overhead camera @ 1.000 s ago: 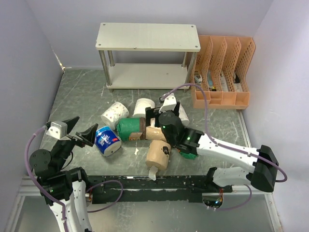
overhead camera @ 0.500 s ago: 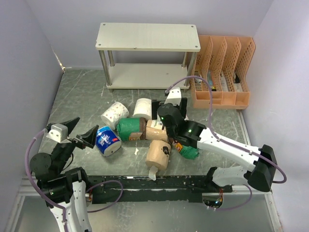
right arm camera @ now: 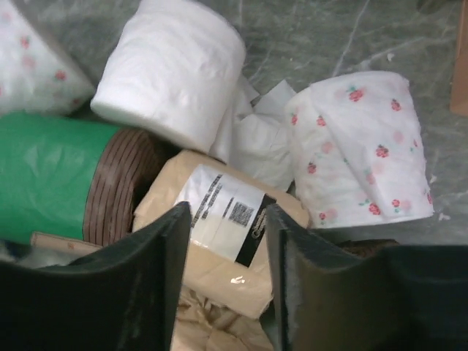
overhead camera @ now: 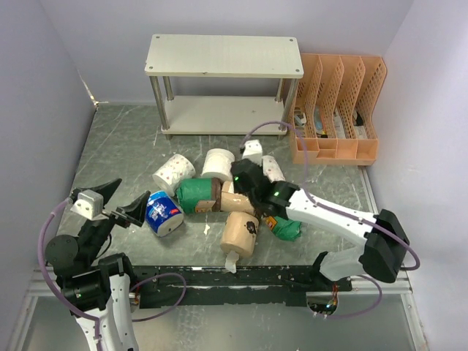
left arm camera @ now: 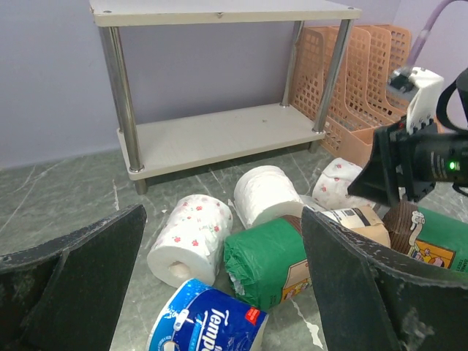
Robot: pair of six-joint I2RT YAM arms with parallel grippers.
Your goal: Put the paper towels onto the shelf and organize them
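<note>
Right claw (right arm camera: 225, 219) angled down over tan roll (right arm camera: 212, 281); left claw (left arm camera: 223, 219) hovers agape.

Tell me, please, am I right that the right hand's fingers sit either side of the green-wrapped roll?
Not quite: the right wrist view shows the right hand's fingers above the tan barcode-labelled roll, not the green-wrapped roll beside it.

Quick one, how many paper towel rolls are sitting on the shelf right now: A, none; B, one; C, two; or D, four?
A: both boards of the shelf are bare in the top and left wrist views, and the paper towels lie in a heap on the table in front of it.
</note>
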